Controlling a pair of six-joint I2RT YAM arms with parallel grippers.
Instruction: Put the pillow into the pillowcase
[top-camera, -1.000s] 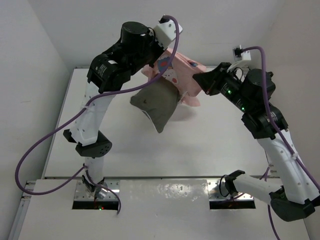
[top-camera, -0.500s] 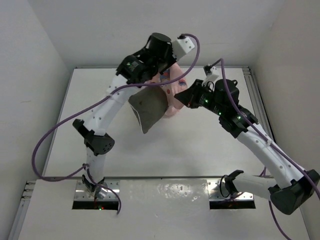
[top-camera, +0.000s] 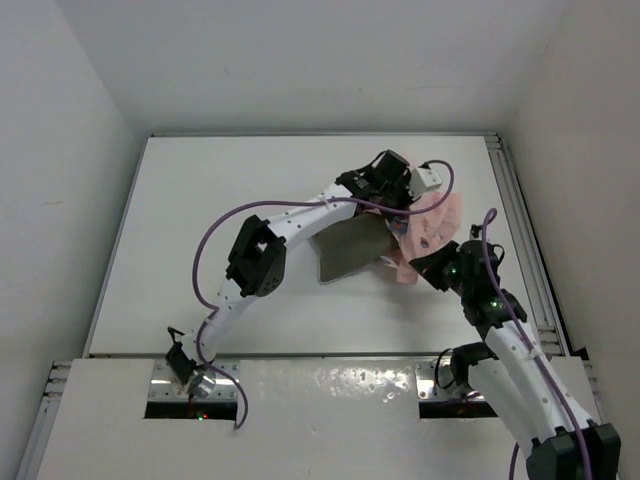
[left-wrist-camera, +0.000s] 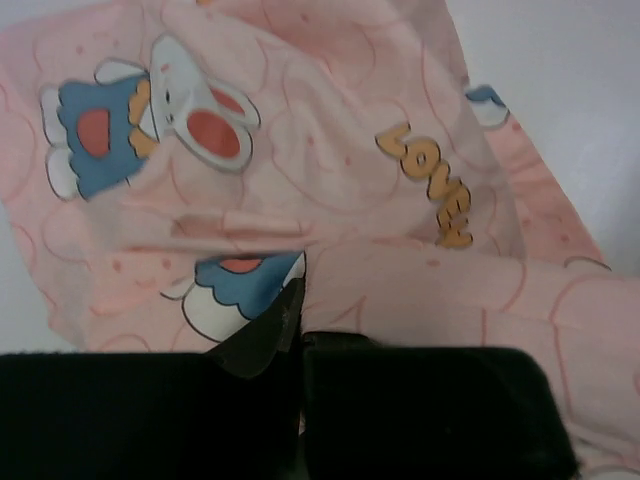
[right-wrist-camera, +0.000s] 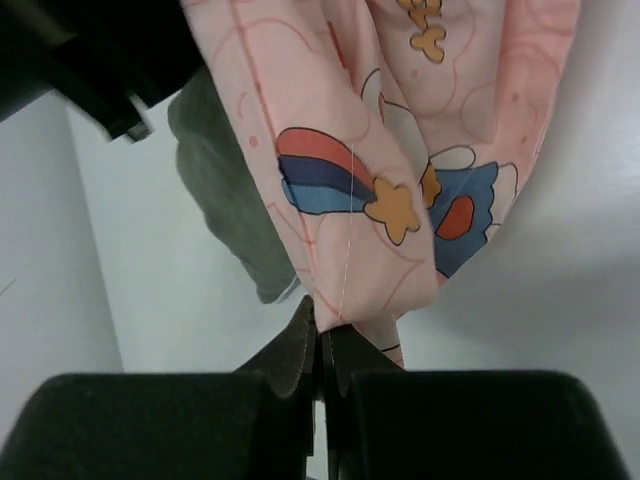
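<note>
Top external view showed the left arm reaching far and right across the table (top-camera: 200, 200), with the left gripper (top-camera: 398, 195) at the far edge of the pillowcase (top-camera: 437, 222). The right arm was bent low, with the right gripper (top-camera: 420, 262) at the case's near edge. The pillow (top-camera: 350, 250) sat just left, touching the case. Only the wrist views showed both pincers clamped on pink fabric.
</note>
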